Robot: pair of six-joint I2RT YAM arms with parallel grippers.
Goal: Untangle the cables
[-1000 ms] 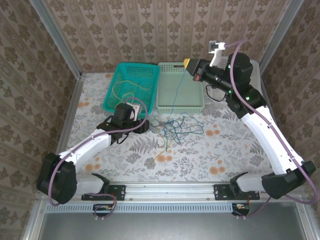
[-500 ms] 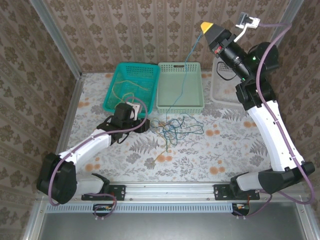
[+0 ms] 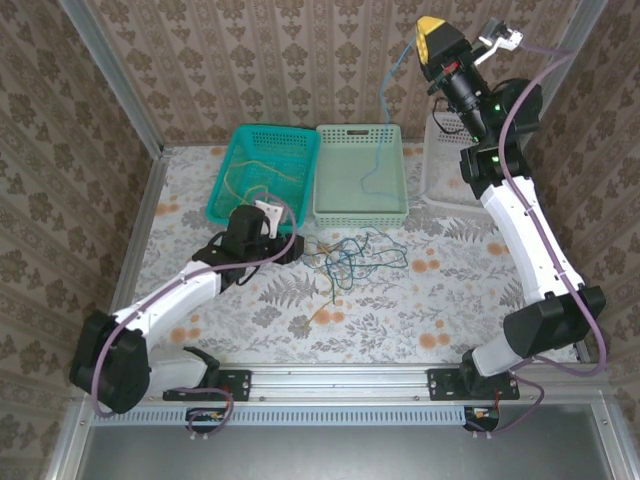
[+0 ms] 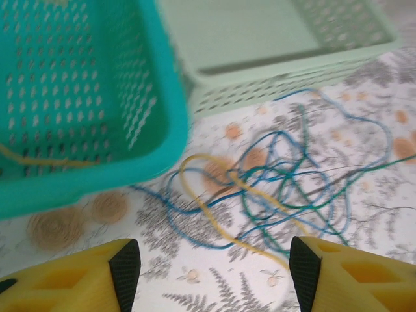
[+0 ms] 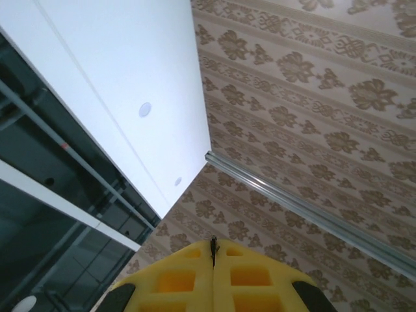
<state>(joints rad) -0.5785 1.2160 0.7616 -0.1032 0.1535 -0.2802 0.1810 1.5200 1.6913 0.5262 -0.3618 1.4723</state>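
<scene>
A loose tangle of blue, green and yellow cables (image 3: 350, 262) lies on the table in front of the two baskets. My left gripper (image 3: 290, 250) rests low just left of it. In the left wrist view the left gripper (image 4: 213, 276) is open, with bare table between its fingers and the tangle (image 4: 279, 188) just beyond them. My right gripper (image 3: 428, 32) is raised high at the back right, shut on a thin blue cable (image 3: 392, 85). That cable hangs down and ends over the pale green basket. A dark strand (image 5: 213, 244) sticks out of the shut right gripper (image 5: 213, 257).
A teal basket (image 3: 300, 135) at the back holds a yellow cable (image 3: 250, 175), which also shows in the left wrist view (image 4: 39, 159). Beside it is a pale green basket (image 3: 330, 212). A white basket (image 3: 432, 175) sits behind the right arm. Papered walls stand on three sides.
The right gripper rose higher and further back with the blue cable. The cable's lower end left the tangle and now hangs over the pale green basket. The left arm barely moved.
</scene>
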